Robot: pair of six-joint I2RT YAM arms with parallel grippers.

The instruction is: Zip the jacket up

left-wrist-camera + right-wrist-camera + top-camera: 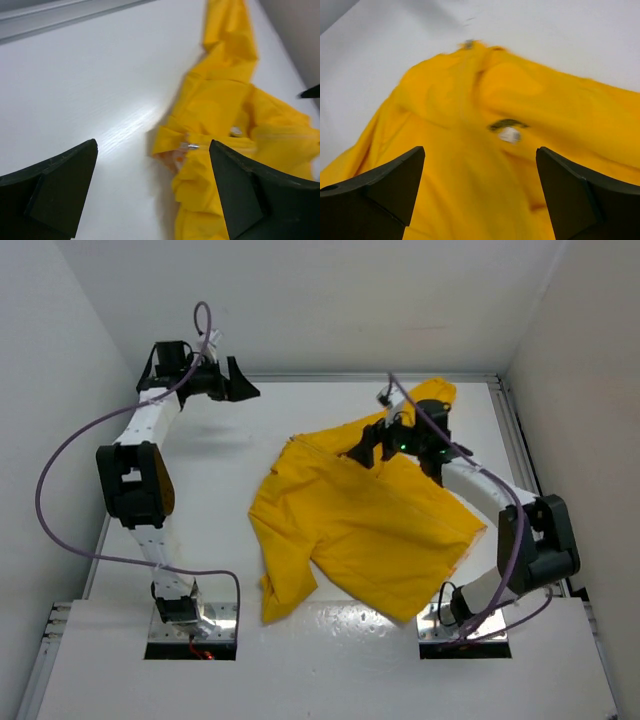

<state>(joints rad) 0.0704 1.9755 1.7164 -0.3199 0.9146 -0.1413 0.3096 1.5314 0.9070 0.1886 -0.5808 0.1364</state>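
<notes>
Two spread, empty hands: right hand (372, 453) well above the jacket (360, 530), near its far edge, probably to pin cloth; left hand (236, 386) well off above bare tabletop (220, 480), facing the zipper pull (192, 146) for a clear approach. Jacket crumpled mid-tabletop, zip seemingly undone

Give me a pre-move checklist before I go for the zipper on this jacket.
1. Left gripper open and empty: ok.
2. Right gripper open and empty, above the jacket: ok.
3. Left gripper close to the jacket: not ok; it hangs over bare table, apart from the fabric.
4. Small metal piece at the jacket's edge in sight: ok, but blurred; whether it is the zipper pull, cannot tell.
5. Jacket spread flat: not ok, rumpled and folded.
6. Zipper sides lined up: cannot tell.
</notes>
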